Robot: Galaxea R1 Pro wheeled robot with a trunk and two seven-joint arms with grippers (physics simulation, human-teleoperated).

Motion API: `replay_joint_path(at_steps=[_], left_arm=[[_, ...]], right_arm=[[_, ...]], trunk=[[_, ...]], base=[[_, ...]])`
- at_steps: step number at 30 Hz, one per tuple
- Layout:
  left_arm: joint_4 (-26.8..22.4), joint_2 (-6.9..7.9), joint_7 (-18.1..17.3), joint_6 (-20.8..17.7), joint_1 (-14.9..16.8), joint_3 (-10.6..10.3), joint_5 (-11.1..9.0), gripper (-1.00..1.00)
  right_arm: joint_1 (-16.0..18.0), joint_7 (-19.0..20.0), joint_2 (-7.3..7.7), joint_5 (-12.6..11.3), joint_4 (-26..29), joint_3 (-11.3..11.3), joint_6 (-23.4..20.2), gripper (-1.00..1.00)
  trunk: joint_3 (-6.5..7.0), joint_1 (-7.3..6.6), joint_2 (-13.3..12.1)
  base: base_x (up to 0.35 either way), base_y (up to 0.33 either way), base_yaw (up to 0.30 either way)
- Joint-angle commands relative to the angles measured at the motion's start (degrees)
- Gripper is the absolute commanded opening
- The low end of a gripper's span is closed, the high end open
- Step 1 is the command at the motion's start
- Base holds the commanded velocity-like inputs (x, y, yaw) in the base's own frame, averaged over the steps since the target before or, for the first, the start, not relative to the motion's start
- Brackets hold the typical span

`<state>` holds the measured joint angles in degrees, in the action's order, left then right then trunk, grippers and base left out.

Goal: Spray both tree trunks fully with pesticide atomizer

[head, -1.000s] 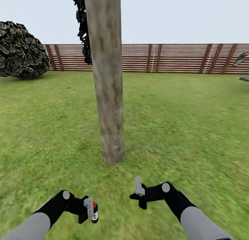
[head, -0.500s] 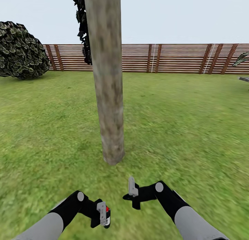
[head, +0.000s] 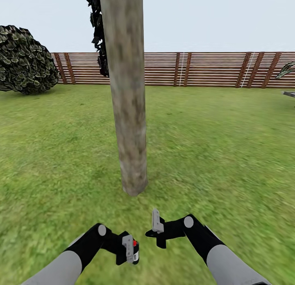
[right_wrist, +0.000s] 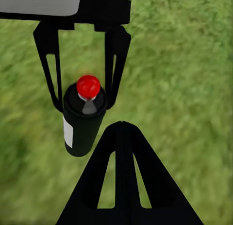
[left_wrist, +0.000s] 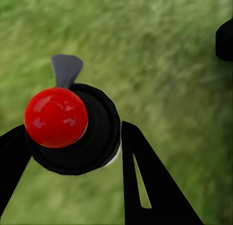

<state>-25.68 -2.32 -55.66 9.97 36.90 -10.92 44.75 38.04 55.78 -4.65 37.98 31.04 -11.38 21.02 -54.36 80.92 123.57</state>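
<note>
My left end effector (head: pixel 130 249) is clamped on the black cylindrical pesticide atomizer with a round red cap (head: pixel 135 250), its black fingers (left_wrist: pixel 145 181) pressed to either side of the bottle's body just under the cap. In the left wrist view I look straight down on the red cap, with a small grey nozzle tab beside it. In the right wrist view the bottle (right_wrist: pixel 82 119) hangs between the left end effector's two fingers, a white label on its side, held above the green grass lawn (head: pixel 221 145).

My right end effector (head: pixel 155 224) sits just beside the left one, holding nothing; in the right wrist view its two black fingers (right_wrist: pixel 124 186) meet at the tips, so it is closed down on itself.

Ahead of both arms stands the thick mottled grey-tan tree trunk (head: pixel 128 96), upright, its base on the grass near the end effectors. Beyond it runs the brown horizontal-slat wooden fence (head: pixel 205 69). A dark rounded leafy bush (head: pixel 24 60) sits at the far left by the fence, and black blocky foliage (head: pixel 98 30) shows behind the trunk's left edge.
</note>
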Motion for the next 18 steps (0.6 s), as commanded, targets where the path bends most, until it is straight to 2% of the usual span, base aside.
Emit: replay_joint_path(at_steps=[1, 7, 18], left_arm=[[-0.11, -0.27, 0.03, 0.61, 0.06, 0.03, 0.54, -1.0], [-0.16, -1.09, 1.05, 0.66, 0.11, 0.1, 0.36, -1.0], [-0.16, -1.28, 2.37, 0.81, 0.17, 0.11, 0.17, -1.0]], right_arm=[[0.02, 0.03, -0.01, 0.43, 0.08, 0.04, 0.25, -1.0], [0.02, 0.03, -0.01, 0.43, 0.08, 0.04, 0.25, -1.0], [0.02, 0.03, -0.01, 0.5, 0.16, 0.04, 0.25, -1.0]], trunk=[[-0.05, -0.01, 0.02], [-0.05, -0.01, 0.02], [-0.05, -0.01, 0.02]], base=[[0.0, 0.0, 0.0], [0.0, 0.0, 0.0], [0.0, 0.0, 0.0]])
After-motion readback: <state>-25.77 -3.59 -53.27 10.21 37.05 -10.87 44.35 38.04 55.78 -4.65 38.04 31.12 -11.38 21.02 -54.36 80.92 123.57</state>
